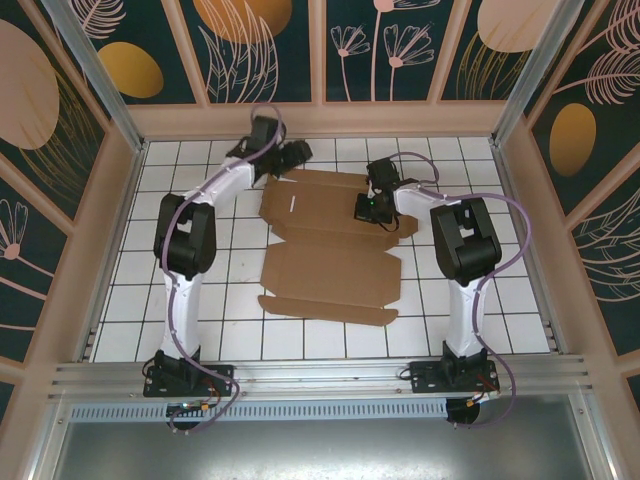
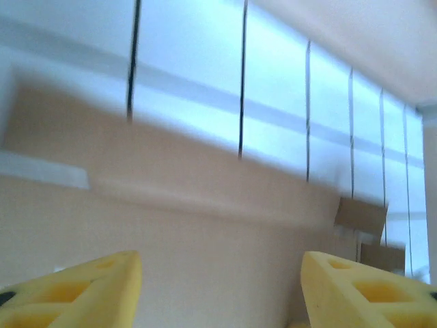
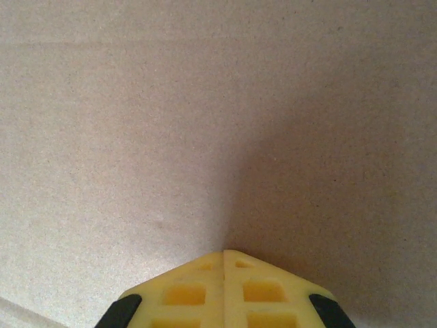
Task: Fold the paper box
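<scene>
While paper box point(image 1: 330, 270) lies unfolded, tiles point(image 1: 480, 200) around | left hand point(image 2: 220, 263) spread, empty, at far edge | right hand point(image 3: 224, 254) closed, empty

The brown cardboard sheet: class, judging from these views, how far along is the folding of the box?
Done: little; the plain brown die-cut cardboard sheet lies mostly flat on the white tiled table, no box shape yet. In hand: the right gripper, shut, tips close over a far panel; the left gripper, open, sits at the sheet's far-left corner. Left: nearly every fold.
</scene>
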Robot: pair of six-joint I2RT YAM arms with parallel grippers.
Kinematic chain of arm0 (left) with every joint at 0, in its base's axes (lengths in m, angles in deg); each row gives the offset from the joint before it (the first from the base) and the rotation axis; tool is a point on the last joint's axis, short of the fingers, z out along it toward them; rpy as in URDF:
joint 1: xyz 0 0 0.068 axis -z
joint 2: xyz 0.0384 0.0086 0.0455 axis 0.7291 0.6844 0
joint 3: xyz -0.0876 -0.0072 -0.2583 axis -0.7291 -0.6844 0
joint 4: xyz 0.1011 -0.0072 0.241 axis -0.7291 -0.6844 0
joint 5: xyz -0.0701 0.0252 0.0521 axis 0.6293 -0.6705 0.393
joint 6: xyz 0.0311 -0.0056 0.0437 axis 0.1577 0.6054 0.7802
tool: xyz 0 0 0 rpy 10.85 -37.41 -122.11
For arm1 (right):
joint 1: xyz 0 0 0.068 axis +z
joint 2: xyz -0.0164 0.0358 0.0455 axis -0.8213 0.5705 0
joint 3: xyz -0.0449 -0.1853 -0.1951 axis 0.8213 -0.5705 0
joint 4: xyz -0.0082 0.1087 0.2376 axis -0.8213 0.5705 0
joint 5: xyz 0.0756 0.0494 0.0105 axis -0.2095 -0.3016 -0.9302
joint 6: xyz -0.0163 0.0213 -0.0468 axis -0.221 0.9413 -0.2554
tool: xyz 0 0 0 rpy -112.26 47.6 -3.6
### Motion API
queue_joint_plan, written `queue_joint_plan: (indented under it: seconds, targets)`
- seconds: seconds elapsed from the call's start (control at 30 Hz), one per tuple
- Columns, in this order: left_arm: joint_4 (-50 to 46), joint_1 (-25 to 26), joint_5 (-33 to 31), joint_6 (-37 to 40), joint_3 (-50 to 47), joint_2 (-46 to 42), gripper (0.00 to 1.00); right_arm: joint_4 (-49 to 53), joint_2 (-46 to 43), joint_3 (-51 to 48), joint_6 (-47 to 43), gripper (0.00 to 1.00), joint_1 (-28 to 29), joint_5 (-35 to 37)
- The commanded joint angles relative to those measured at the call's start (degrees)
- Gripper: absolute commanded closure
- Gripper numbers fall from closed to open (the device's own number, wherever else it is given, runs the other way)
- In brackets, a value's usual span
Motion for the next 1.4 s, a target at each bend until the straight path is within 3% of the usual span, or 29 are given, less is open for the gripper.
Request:
queue_joint_plan:
  seconds: [0.0, 0.2, 0.57, 0.87, 1.1, 1.37]
  targets:
    - [-8.8, -1.2, -4.0, 5.8, 9.8, 6.8, 0.33, 2.4, 1.6, -2.5, -0.1, 0.95, 0.6, 3.3]
    - [-17.7, -1.6, -8.0, 10.6, 27.8, 18.9, 0.28, 2.5, 2.2, -2.8, -0.1, 0.94, 1.0, 3.7]
    - [-18.6, -1.8, -11.5, 12.8, 24.9, 21.2, 0.24, 2.4, 1.8, -4.1, -0.5, 0.92, 1.5, 4.3]
    - [-13.8, -1.8, 0.9, 10.3, 20.0, 20.0, 0.28, 2.5, 2.5, -3.4, -0.9, 0.92, 1.5, 4.2]
    - [-12.5, -1.9, 5.1, 8.0, 21.5, 20.3, 0.28, 2.9, 1.9, -3.4, -1.3, 0.92, 1.6, 4.6]
    - [-4.9, -1.9, 10.6, 3.6, 14.3, 16.1, 0.33, 2.2, 2.6, -3.9, -1.2, 0.92, 1.6, 4.2]
